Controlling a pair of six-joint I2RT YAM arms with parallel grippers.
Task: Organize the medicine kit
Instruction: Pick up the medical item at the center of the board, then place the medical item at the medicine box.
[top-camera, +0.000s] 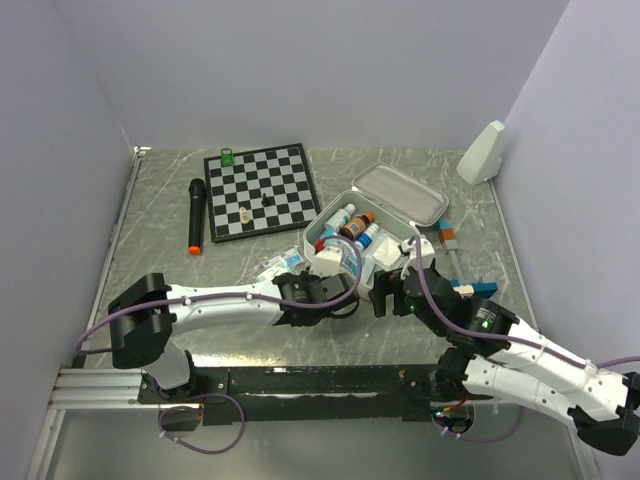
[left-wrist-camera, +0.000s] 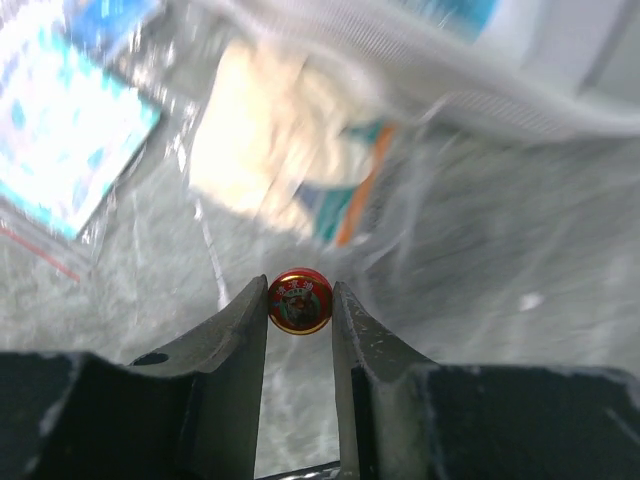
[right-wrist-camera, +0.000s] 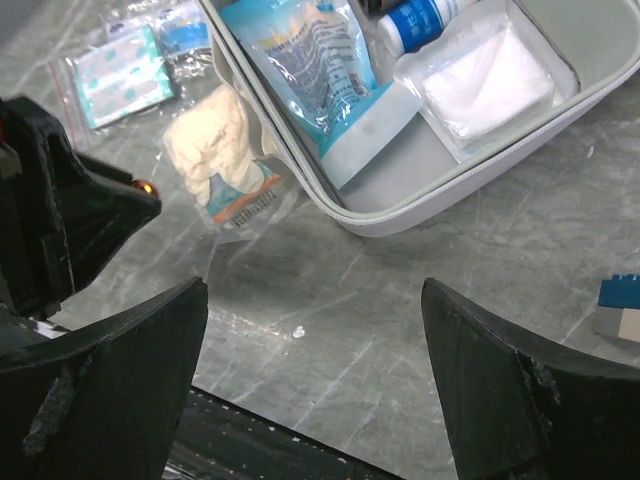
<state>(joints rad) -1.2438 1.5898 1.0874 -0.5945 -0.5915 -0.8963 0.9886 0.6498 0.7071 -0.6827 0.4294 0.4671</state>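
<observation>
The medicine kit (right-wrist-camera: 420, 200) lies open at the centre-right of the counter (top-camera: 330, 345), just right of the black-and-white chessboard (top-camera: 262, 190). Its lid (top-camera: 400, 195) is folded back toward the far right.

**In the tray**
- A teal pouch (right-wrist-camera: 300, 60) lies along the left side.
- A white bottle with a blue label (right-wrist-camera: 420, 20) lies beside the pouch.
- A clear packet of white gauze (right-wrist-camera: 485, 85) sits at the near-right end.
- An amber bottle (top-camera: 357, 225) lies farther back among other small bottles.

**Outside the kit**
- A clear bag of cream-coloured gloves (right-wrist-camera: 220, 150) lies on the counter, touching the near-left wall of the kit.
- A flat packet of plasters (right-wrist-camera: 115, 75) lies to the left of that bag.

**Left gripper**
- The left gripper (left-wrist-camera: 300, 290) is near the kit's near-left corner, over bare counter just short of the glove bag.
- Its fingers are closed on a small red round tin (left-wrist-camera: 299, 303), pinched at the very tips with its printed face toward the wrist camera.
- The tin does not touch the counter.

**Right gripper**
- The right gripper (right-wrist-camera: 315, 295) is on the near side of the kit, to the right of the left one.
- Its fingers are spread wide with nothing between them, above bare counter.

**Elsewhere**
- A black microphone with an orange end (top-camera: 195, 213) lies to the left of the chessboard.
- A blue toy brick (right-wrist-camera: 620, 298) sits on the counter to the right of the kit.
</observation>
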